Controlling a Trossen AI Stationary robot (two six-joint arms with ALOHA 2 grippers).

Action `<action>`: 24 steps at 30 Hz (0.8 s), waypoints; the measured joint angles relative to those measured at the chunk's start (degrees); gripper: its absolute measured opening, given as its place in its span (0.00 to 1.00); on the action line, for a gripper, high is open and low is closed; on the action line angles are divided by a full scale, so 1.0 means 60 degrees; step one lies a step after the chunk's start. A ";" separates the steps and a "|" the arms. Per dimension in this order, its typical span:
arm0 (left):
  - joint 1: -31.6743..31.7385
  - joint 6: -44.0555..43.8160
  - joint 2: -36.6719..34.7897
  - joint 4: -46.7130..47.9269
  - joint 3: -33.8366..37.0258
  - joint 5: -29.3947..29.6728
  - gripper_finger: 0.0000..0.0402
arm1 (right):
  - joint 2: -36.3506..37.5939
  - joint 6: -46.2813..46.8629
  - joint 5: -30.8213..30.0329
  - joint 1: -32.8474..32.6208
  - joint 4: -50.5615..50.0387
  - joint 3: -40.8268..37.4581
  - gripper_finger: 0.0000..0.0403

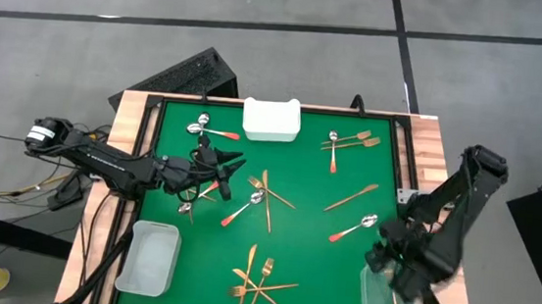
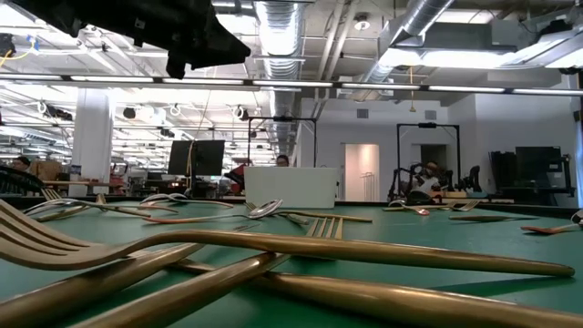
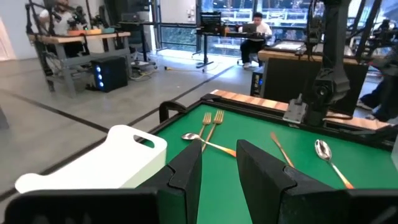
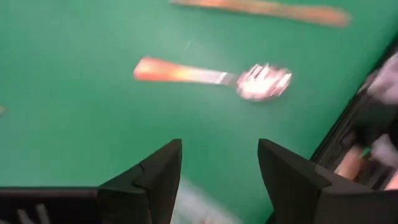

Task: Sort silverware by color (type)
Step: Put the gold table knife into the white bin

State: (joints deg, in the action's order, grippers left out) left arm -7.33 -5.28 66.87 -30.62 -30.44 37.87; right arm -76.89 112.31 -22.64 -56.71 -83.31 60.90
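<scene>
Silverware lies scattered on the green table point(image 1: 293, 243). Red-handled spoons lie at the middle point(image 1: 242, 209), at the right point(image 1: 353, 228) and near the far edge point(image 1: 204, 128). Gold forks point(image 1: 351, 139) lie by the far right corner, a gold knife point(image 1: 351, 196) right of centre, and a gold pile point(image 1: 259, 284) at the near edge. My left gripper point(image 1: 221, 162) point(image 3: 219, 168) hovers open left of centre, pointing level toward the right, and holds nothing. My right gripper point(image 1: 385, 253) point(image 4: 217, 168) is open over the right side, just near-side of a red-handled spoon point(image 4: 217, 76).
A white tray point(image 1: 272, 120) point(image 3: 106, 162) sits at the far edge. One clear bin point(image 1: 149, 257) stands at the near left corner and another point(image 1: 386, 300) at the near right, under my right arm. Gold forks point(image 2: 273, 255) lie close to the low camera. People sit at desks beyond the table.
</scene>
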 joint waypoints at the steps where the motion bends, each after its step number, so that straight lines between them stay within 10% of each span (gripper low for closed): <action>1: 0.0000 0.0037 0.0000 0.0023 0.0000 0.0002 0.22 | 0.0110 -0.0436 -0.0054 0.0459 -0.0018 -0.0099 0.57; 13: -0.0004 0.0105 -0.1094 0.2481 0.0028 0.0018 0.22 | 0.1642 -0.8144 -0.0755 0.6842 0.3432 -0.0699 0.54; 24: 0.0018 -0.0460 -0.1581 0.4195 0.0914 0.1563 0.22 | 0.0373 -1.2226 0.0121 1.1509 0.5342 -0.0706 0.54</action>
State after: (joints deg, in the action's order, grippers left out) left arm -7.22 -8.04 57.38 -5.45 -24.95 47.25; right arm -74.66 38.95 -21.92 12.35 -51.26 56.66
